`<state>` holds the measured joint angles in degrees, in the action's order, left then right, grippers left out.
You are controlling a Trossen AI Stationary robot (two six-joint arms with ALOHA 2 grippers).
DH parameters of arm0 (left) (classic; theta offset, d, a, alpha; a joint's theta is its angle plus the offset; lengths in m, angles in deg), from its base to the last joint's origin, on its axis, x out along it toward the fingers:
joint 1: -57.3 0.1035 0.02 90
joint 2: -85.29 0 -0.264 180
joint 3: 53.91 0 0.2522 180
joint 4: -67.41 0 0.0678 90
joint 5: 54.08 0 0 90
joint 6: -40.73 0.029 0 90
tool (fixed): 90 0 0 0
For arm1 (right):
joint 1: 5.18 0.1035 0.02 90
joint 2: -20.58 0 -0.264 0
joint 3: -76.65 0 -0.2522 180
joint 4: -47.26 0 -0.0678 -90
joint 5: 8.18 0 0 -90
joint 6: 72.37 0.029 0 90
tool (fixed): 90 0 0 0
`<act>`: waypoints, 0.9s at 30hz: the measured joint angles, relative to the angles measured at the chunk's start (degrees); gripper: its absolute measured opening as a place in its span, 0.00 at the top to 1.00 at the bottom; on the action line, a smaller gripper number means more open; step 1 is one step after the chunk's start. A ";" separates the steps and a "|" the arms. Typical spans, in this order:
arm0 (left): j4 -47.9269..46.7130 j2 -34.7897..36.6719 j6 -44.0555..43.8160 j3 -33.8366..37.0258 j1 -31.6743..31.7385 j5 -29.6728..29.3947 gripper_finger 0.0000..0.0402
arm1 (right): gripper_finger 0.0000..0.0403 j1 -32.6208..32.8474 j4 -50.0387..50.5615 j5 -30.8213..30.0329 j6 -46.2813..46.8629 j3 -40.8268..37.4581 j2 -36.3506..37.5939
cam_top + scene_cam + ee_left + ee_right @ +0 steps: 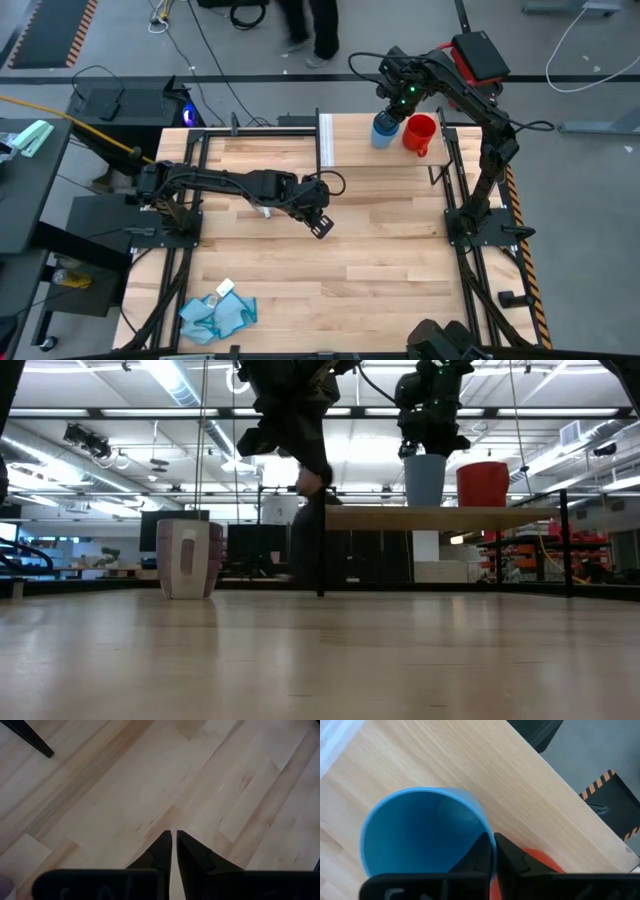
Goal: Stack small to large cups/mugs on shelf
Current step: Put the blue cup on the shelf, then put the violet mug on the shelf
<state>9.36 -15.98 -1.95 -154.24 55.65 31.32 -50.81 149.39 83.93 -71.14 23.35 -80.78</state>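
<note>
The light-blue cup [383, 131] stands upright on the light-wood shelf [362, 150], close beside the red mug [421, 134], which rests on its base there. My right gripper [493, 851] is directly above the cup, shut on its rim. The purple-grey mug [188, 558] stands on the tabletop, and in the high view my left arm mostly hides it. My left gripper [320, 223] hovers over bare tabletop near the table's middle. Its fingers [173, 845] are shut on nothing. My right gripper pinches the light-blue cup's rim [490, 836] on the side toward the red mug, one finger [479, 851] inside the cup and the other outside. The fingers come from above, pointing down. The cup is upright, its base [425, 503] at the shelf's surface.
A crumpled blue cloth [216, 313] and a small white item [224, 288] lie near the table's near-left corner. The shelf has a white panel [325, 141] at its left end and dark posts [319, 552]. Bare tabletop [380, 260] spreads in front of the shelf. A person [311, 28] stands beyond the far edge.
</note>
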 joint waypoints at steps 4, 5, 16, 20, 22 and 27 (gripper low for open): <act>0.00 0.00 -0.02 0.00 -0.01 0.00 0.91 | 0.90 0.02 0.27 0.32 0.02 0.00 0.00; -0.02 0.00 -0.02 0.00 -0.02 0.00 0.91 | 0.89 0.02 0.27 0.32 0.02 0.00 0.00; -0.02 0.00 -0.12 0.00 -0.02 0.19 0.92 | 0.84 0.02 0.33 0.32 0.05 0.48 0.00; -0.02 0.00 -0.14 0.00 -0.02 0.39 0.90 | 0.84 0.02 0.49 0.32 0.04 2.34 0.00; -0.02 0.00 -0.15 0.00 -0.01 0.39 0.90 | 0.84 0.02 1.21 0.32 -0.01 3.80 0.00; 0.00 0.00 -0.14 0.00 0.34 0.44 0.91 | 0.84 0.02 1.69 0.32 -0.08 7.56 1.21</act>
<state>9.36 -15.98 -2.09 -154.24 55.98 31.76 -50.79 151.08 84.25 -71.22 30.91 -79.56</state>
